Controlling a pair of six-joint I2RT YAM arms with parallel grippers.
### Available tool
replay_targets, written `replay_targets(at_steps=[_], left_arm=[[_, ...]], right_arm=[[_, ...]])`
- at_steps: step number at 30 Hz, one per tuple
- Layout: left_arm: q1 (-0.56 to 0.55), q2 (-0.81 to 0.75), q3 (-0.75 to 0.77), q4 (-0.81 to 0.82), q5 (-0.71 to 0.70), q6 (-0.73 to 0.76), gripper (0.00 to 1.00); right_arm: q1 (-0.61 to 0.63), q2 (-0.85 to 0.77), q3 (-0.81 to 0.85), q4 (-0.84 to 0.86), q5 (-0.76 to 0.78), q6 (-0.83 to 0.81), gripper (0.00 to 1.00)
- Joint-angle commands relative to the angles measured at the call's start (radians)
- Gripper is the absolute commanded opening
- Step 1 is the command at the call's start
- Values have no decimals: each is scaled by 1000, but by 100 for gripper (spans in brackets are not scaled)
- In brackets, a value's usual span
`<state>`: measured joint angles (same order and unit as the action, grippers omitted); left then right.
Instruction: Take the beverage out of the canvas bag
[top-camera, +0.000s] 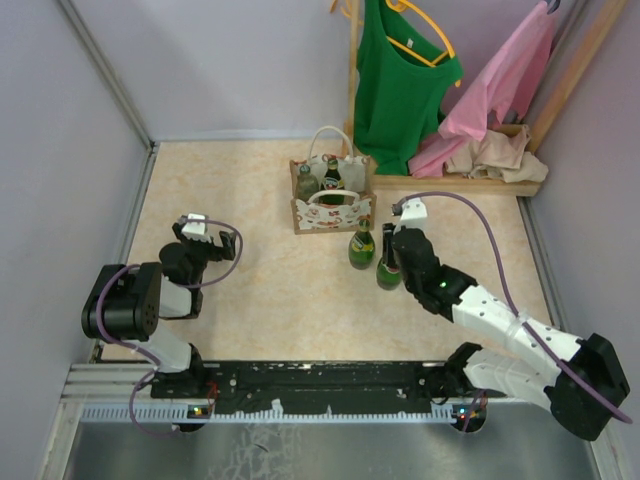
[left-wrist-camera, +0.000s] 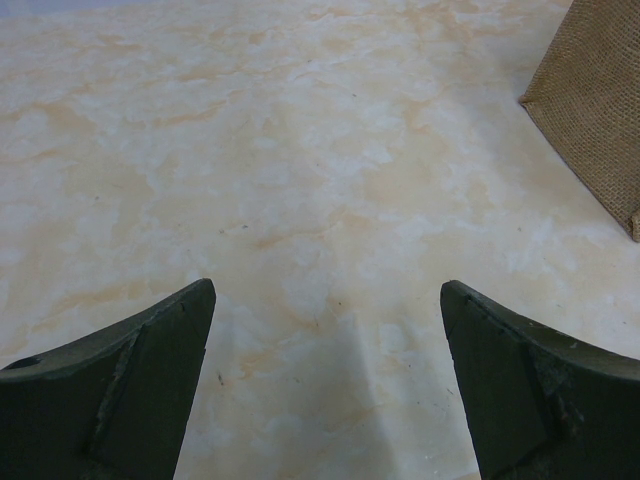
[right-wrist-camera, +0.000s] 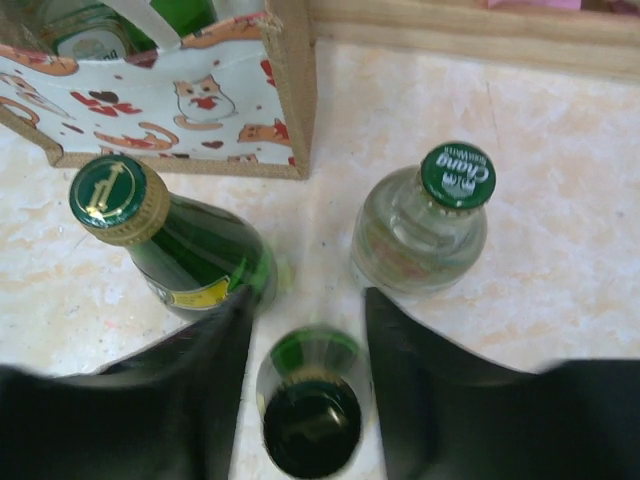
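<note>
The canvas bag (top-camera: 330, 205) (right-wrist-camera: 180, 100) stands upright at mid-table with bottles (top-camera: 331, 172) still inside it. In front of it, on the table, stand a green bottle with a gold cap (top-camera: 361, 245) (right-wrist-camera: 190, 250) and a clear bottle with a green cap (right-wrist-camera: 425, 235). A third green bottle (top-camera: 388, 270) (right-wrist-camera: 310, 400) stands upright between the fingers of my right gripper (top-camera: 392, 258) (right-wrist-camera: 308, 300), which is open, with a thin gap on each side of the neck. My left gripper (top-camera: 208, 238) (left-wrist-camera: 328, 285) hangs open over bare table at the left, a corner of the bag (left-wrist-camera: 590, 100) ahead of it.
A wooden clothes rack base (top-camera: 480, 180) runs along the back right, with a green shirt (top-camera: 400, 80) and a pink garment (top-camera: 500, 90) hanging over it. Grey walls close in the left, back and right sides.
</note>
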<state>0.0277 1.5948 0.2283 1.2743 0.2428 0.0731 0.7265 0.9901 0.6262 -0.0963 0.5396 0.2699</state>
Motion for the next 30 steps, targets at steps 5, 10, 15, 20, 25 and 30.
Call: replay_targets(at_steps=[5,10,15,20,25,30], left_arm=[[-5,0,14,8,-3,8,100],[-6,1,15,8,-2,8,100],[-6,1,14,8,-3,8,100],[-6,1,14,8,-3,7,100],[-6,1,14,9,-2,8,100],[-6,1,14,9,-3,8,100]], right_arm=[[7,-34,23,97,34,21,68],[7,-39,72,79,26,-11,69],[7,-34,194,76,31,-48,70],[7,33,349,95,18,-91,73],[7,191,552,87,24,-143,75],[-5,382,767,66,19,-203,75]])
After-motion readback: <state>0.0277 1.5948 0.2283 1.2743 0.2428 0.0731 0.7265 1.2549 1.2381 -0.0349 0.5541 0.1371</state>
